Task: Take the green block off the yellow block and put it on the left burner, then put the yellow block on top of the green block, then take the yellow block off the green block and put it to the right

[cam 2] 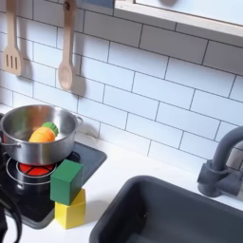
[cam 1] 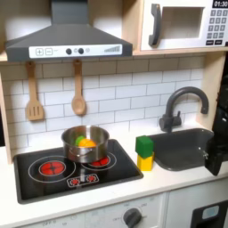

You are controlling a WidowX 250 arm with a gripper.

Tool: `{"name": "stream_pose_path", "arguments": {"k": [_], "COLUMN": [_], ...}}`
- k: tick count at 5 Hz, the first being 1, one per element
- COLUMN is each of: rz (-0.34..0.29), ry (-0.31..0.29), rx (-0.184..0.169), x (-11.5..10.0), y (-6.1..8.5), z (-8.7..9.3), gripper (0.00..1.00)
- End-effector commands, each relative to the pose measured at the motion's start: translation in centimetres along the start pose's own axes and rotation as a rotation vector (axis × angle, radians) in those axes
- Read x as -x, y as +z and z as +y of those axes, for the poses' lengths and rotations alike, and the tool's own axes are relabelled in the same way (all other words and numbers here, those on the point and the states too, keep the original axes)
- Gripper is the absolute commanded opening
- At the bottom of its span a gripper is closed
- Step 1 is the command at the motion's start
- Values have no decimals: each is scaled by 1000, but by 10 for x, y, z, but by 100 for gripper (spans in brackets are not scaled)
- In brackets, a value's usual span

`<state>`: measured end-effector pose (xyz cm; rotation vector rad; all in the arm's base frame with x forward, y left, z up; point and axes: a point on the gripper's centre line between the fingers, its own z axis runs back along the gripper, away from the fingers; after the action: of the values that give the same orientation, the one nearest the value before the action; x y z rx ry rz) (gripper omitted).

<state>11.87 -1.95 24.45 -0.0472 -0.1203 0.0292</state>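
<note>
You are starting from an untouched stack: the green block [cam 1: 144,143] is sitting on the yellow block [cam 1: 145,162] beside the cooktop. Your gripper [cam 1: 217,153] is waiting well off toward the sink [cam 1: 183,148]; I cannot tell its jaw state. The left burner [cam 1: 52,166] is lying beyond the stack from it.

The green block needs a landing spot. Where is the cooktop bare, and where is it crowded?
The left burner is bare, bordered by the cooktop's front edge and the steel pot. The other burner is crowded under the pot. The green block sits on the yellow block beside the sink.
</note>
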Motion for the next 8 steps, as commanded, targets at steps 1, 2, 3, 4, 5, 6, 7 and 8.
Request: {"name": "stream_pose_path", "arguments": {"k": [1, 2, 3, 4, 5, 6, 7, 8], "rz": [-2, 1, -13, -6, -15, -24, -32, -28], "ry": [0, 0, 9, 29, 58, 73, 94, 114], "rx": [0, 14, 23, 36, 47, 52, 60, 64], "x": [0, -7, -15, -26, -39, -56, -70, -83], "y": [1, -4, -4, -8, -9, -10, -11, -15], "z": [0, 0, 1, 5, 9, 11, 15, 19], "gripper": [100, 100, 100, 100, 100, 100, 100, 100]}}
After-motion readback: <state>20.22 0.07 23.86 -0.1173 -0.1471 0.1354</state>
